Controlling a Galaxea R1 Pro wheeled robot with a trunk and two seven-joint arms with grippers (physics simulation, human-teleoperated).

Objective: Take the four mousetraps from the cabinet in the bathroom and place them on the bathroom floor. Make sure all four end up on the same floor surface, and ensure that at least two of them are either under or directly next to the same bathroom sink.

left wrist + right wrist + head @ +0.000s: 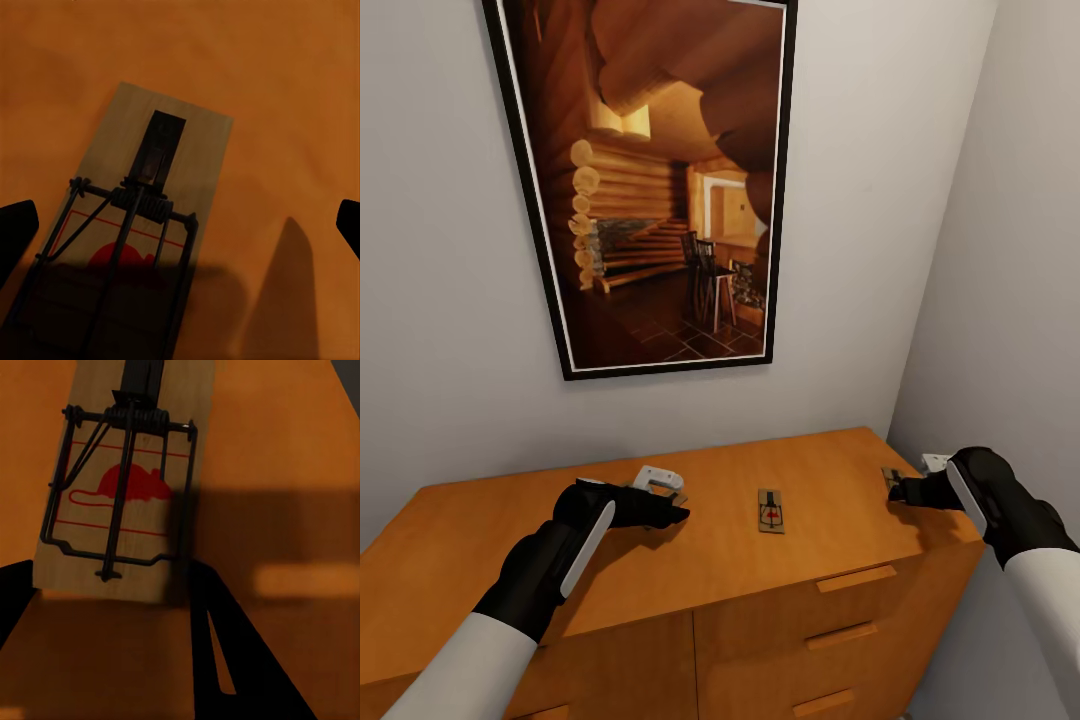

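Three mousetraps lie on the top of the orange-brown cabinet [510,540]. One mousetrap [771,511] rests in the middle, untouched. My left gripper [678,510] hovers open over a second mousetrap [142,225], whose wooden base and wire bar lie between the spread black fingertips [16,231], nearer one of them. My right gripper [896,489] is closed at the cabinet's right end, on the near end of a third mousetrap [124,487] with a red mouse print. That mousetrap [891,477] sits close to the top's right edge. The bathroom floor and the bathroom sink are out of view.
A large framed picture [660,180] of a log cabin hangs on the wall behind the cabinet. A side wall [1010,300] closes in right beside the cabinet's right end. Drawer fronts with wooden handles [857,578] face me below the top.
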